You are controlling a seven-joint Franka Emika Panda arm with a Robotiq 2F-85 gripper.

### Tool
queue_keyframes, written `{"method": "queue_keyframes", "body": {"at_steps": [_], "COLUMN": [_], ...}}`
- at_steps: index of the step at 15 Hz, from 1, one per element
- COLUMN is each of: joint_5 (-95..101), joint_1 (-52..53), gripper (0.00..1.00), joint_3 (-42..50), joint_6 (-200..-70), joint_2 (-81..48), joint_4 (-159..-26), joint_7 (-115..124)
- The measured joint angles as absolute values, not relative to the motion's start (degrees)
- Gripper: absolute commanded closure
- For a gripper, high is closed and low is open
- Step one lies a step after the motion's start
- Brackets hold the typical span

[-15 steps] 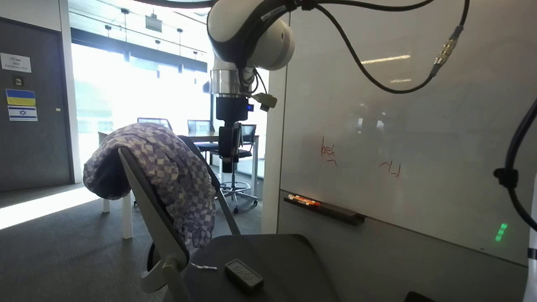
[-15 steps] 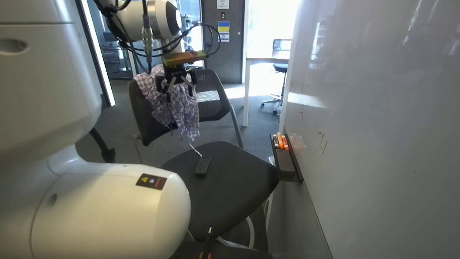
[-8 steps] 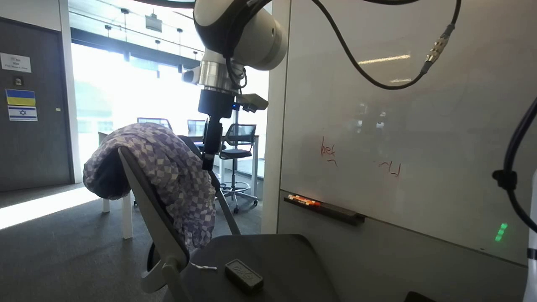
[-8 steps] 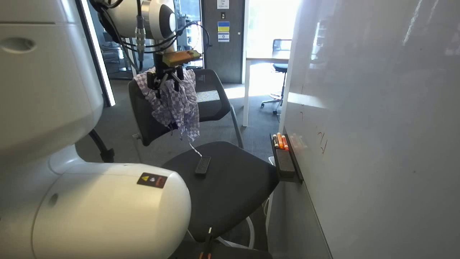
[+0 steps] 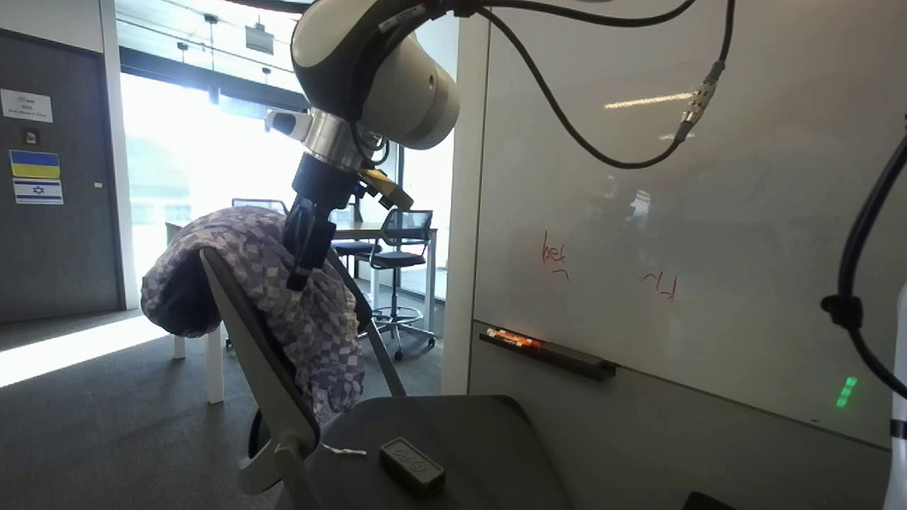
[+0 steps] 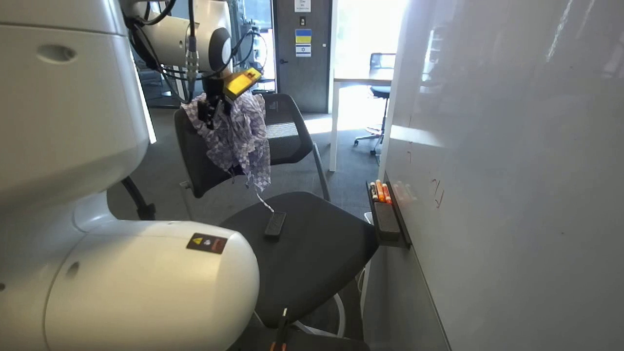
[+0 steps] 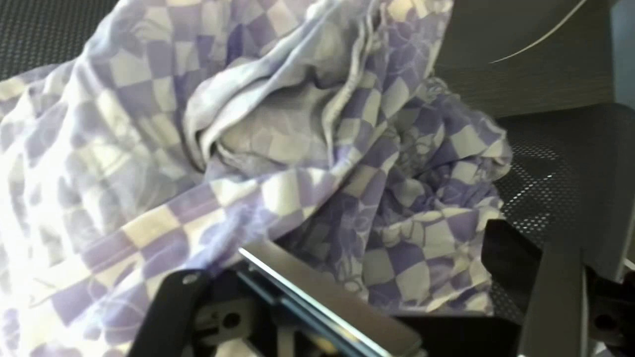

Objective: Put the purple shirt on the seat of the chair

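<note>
The purple and white checked shirt (image 5: 312,333) hangs over the backrest of the chair, its front part reaching down toward the seat (image 5: 496,432). The shirt (image 6: 241,146) and the seat (image 6: 312,253) show in both exterior views. A white string from the shirt lies on the seat. My gripper (image 5: 297,278) is tilted in front of the upper part of the shirt; it also shows in an exterior view (image 6: 217,116). In the wrist view the fingers (image 7: 374,243) are wide apart, with folds of the shirt (image 7: 149,99) beyond and between them. Whether they touch the cloth I cannot tell.
A dark eraser (image 5: 412,464) lies on the seat near the string. The mesh backrest (image 6: 287,129) stands behind the shirt. A whiteboard (image 6: 512,170) with a marker tray (image 6: 387,222) stands beside the chair. A table (image 6: 363,79) and other chairs are farther back.
My gripper has moved toward the backrest, tilted over, and is now in front of the shirt. The shirt hangs much as before, with slight shifting of its upper folds.
</note>
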State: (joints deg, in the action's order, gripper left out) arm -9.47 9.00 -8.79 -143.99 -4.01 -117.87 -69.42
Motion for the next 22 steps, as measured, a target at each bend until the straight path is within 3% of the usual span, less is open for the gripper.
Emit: {"method": "queue_keyframes", "body": {"at_steps": [2, 3, 4, 12, 14, 22], "joint_5": [-9.38, -9.38, -9.41, -9.46, -9.46, -9.66], "joint_1": [9.01, 9.0, 8.97, 6.83, 6.11, 3.65], "gripper": [0.0, 0.25, 0.26, 0.88, 0.98, 0.94], "joint_3": [-9.52, -9.74, -9.86, -10.1, -10.09, -9.8], "joint_6": [-149.48, -151.07, -152.16, -153.34, -153.39, -154.67], "joint_2": [-5.54, -6.28, -6.92, -8.77, -8.74, -6.27], "joint_4": [-118.16, -118.39, -118.6, -118.91, -118.91, -119.65], "joint_7": [-69.97, -70.01, -70.01, -70.01, -70.01, -68.41]}}
